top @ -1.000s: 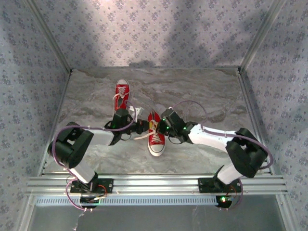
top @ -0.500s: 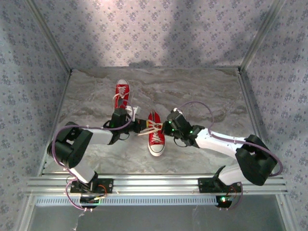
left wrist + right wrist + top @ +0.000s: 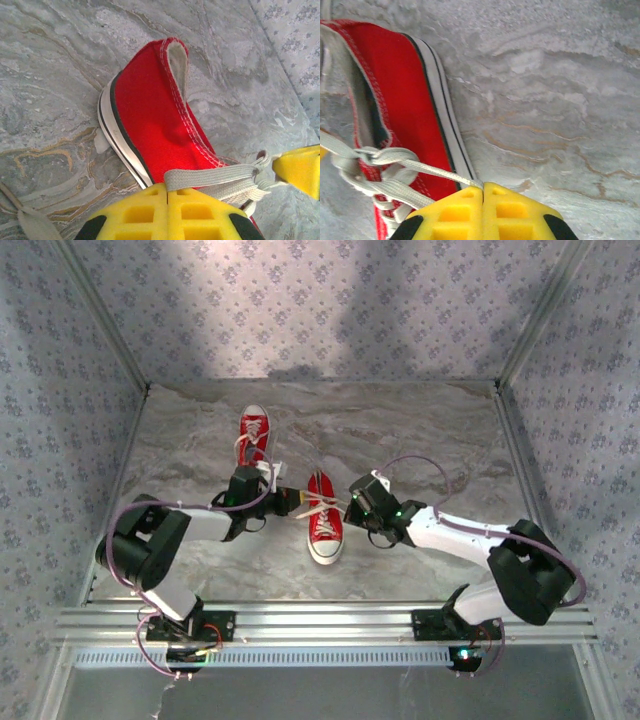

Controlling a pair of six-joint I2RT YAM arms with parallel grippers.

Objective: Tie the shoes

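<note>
**Both tools clamped on the near shoe's lace**

You have the near shoe (image 3: 324, 525) sole-down at mid worktop (image 3: 430, 430), white toe cap toward the arm bases. The far shoe (image 3: 255, 432) sits apart from it, farther back and to the left.

Left tool (image 3: 292, 502): just beside the near shoe's left flank, level with the eyelets. In your left wrist view its yellow fingers (image 3: 200, 215) are pressed together with no gap, and a flat strand of lace (image 3: 215, 176) comes out of the seam between them. That strand runs right, over the red side wall, to a crossing (image 3: 260, 165) above the tongue.

Right tool (image 3: 348, 504): just beside the shoe's right flank, opposite the left one. In the right wrist view its fingers (image 3: 515, 215) are likewise closed tight, and a thin strand enters the seam at the tips. That strand leads back to the same crossing.

From above, the lace stretches sideways from the shoe to each tool.
</note>
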